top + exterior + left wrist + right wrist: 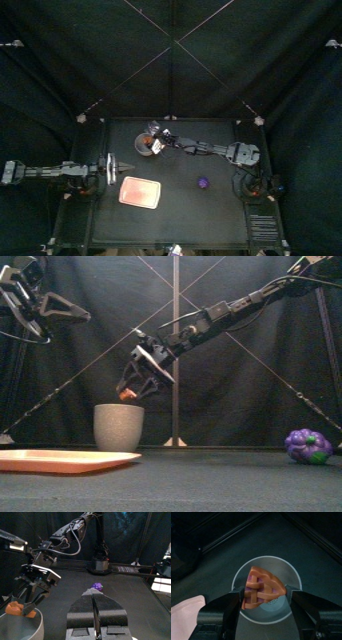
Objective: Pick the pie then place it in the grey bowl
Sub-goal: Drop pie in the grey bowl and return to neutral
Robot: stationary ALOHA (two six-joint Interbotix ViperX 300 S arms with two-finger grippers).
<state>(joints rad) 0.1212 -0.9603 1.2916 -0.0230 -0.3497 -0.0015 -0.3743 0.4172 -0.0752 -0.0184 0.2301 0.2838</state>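
Right end effector (263, 595) clamping pie (259, 586), above grey bowl (119, 427)

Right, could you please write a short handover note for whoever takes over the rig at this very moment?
Right gripper: shut on the pie slice, holding it over the opening of the grey cup, just above the rim.
Left gripper: shut, holding nothing, parked at the table's left side.
Other things: the pink tray lies front left of the cup; the purple toy grapes sit at the right.
Done: the pie is picked up and carried to the cup.
Left: open the right jaws so that the pie drops into the cup, then pull the arm back.
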